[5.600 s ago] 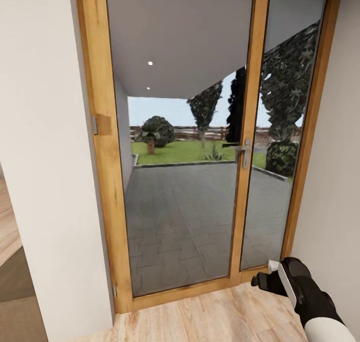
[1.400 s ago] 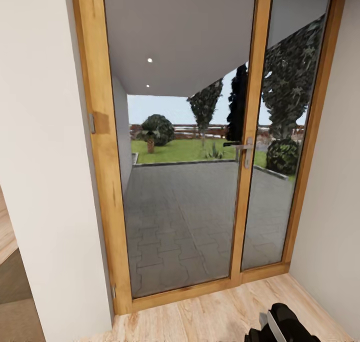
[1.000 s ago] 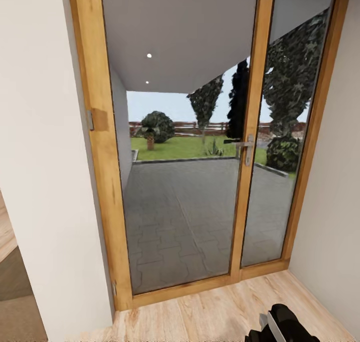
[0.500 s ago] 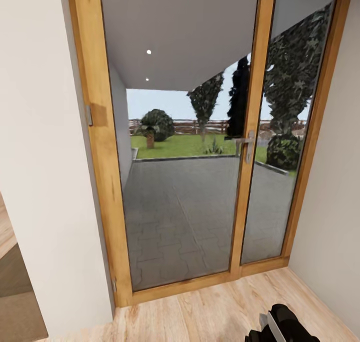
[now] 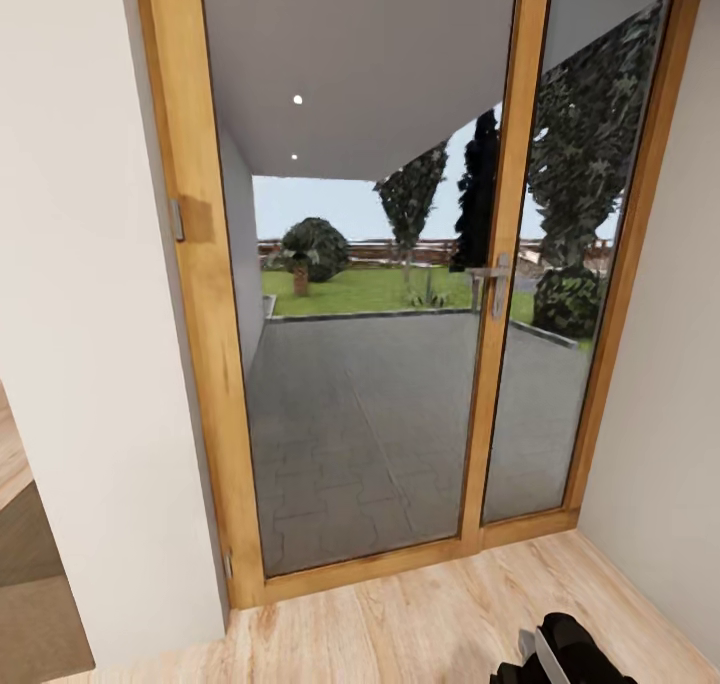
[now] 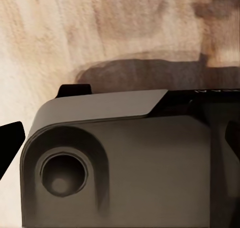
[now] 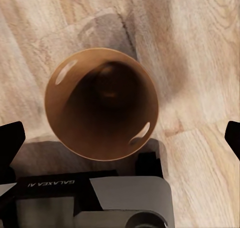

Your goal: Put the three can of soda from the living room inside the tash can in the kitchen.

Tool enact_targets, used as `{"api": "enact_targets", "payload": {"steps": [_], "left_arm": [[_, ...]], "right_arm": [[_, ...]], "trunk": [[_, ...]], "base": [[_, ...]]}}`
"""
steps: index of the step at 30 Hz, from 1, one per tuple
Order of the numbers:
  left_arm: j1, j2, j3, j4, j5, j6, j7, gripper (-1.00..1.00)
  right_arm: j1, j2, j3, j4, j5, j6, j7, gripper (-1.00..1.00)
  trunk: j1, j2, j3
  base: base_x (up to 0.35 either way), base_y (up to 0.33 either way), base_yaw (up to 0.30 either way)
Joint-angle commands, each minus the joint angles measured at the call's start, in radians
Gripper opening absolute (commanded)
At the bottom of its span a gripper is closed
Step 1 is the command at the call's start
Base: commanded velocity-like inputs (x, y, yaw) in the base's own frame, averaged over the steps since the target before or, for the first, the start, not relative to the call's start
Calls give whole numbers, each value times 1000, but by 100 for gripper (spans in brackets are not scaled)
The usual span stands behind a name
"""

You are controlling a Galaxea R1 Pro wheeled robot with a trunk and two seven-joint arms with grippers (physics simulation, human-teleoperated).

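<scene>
Tash can [image 7: 62, 80] is seen from above in the right wrist view. It is round and brown, with a shiny rim and a dark inside. It is stood upright on the light wood floor [image 7: 200, 48]. No soda can is seen inside it, though the bottom is dark and hard to make out. The tash can is placed between the two black fingertips of the right tool [image 7: 120, 140]. The fingertips are spread wide and are kept well clear of its sides, so nothing is gripped by them. A grey and black robot part [image 7: 125, 203] with white letters on it is seen just beside the tash can.

In the left wrist view, the left tool [image 6: 120, 140] is also spread wide, with one black fingertip at each edge and nothing held. A big grey robot part [image 6: 125, 163] with a round hole in it is seen between them, over the same wood floor [image 6: 75, 33].

In the head view, a tall glass door [image 5: 360, 294] in a light wood frame [image 5: 205, 364] is faced. A metal handle [image 5: 495, 284] is fixed to it. Grey paving [image 5: 370, 414], green grass [image 5: 360, 289] and dark trees [image 5: 580, 154] are seen through the glass. White walls [image 5: 90, 314] are set on both sides. A black piece of the right arm [image 5: 565, 654] is seen low down.
</scene>
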Motion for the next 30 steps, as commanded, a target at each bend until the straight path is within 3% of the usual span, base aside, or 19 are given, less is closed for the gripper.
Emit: {"api": "enact_targets", "payload": {"steps": [1,8,30], "left_arm": [[0,-2,0,0,0,0,0,100],[0,-6,0,0,0,1,0,100],[0,-6,0,0,0,1,0,100]], "right_arm": [[0,0,0,1,0,-2,0,100],[-1,0,0,2,0,-4,0,100],[-1,-1,1,3,0,-5,3,100]], "trunk": [[4,-7,-3],[31,-56,-27],[31,-56,-60]], "base": [[0,0,0],[0,0,0],[0,0,0]]}}
